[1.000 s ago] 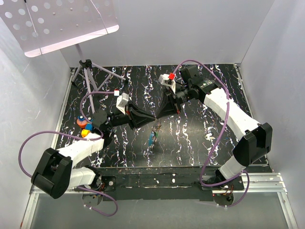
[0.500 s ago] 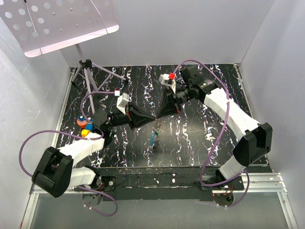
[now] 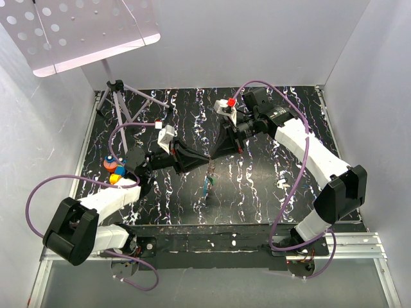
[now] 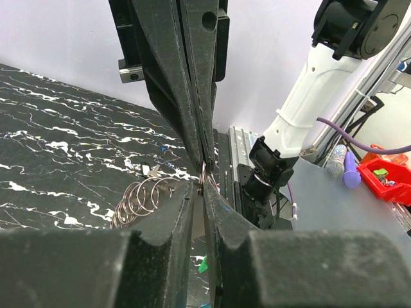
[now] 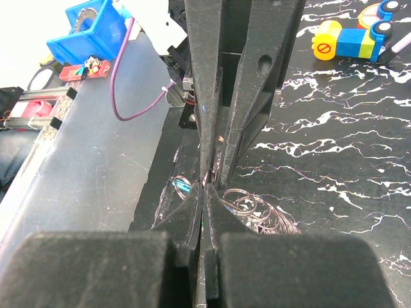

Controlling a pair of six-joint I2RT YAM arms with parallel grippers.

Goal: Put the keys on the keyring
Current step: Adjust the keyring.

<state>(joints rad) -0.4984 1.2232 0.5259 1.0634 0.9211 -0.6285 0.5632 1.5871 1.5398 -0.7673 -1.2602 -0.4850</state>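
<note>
My left gripper (image 3: 204, 158) and right gripper (image 3: 214, 158) meet tip to tip above the middle of the table. The left gripper (image 4: 202, 181) is nearly shut, pinching thin silvery wire of the keyring (image 4: 203, 172) at its tips. From the opposite side the right gripper (image 5: 207, 181) is shut on the same wire. A key with a teal-blue head (image 3: 205, 186) sits just below the tips toward the near edge, also seen as the teal key (image 5: 182, 187) with a wire loop round it. Whether it hangs or lies on the table I cannot tell. Other keys are hidden.
Several loose wire rings (image 4: 137, 199) hang from the gripper tips above the black marbled table (image 3: 270, 186), the same rings showing in the right wrist view. Coloured toy blocks (image 3: 114, 169) sit at the left edge. A small tripod (image 3: 118, 97) stands at the back left.
</note>
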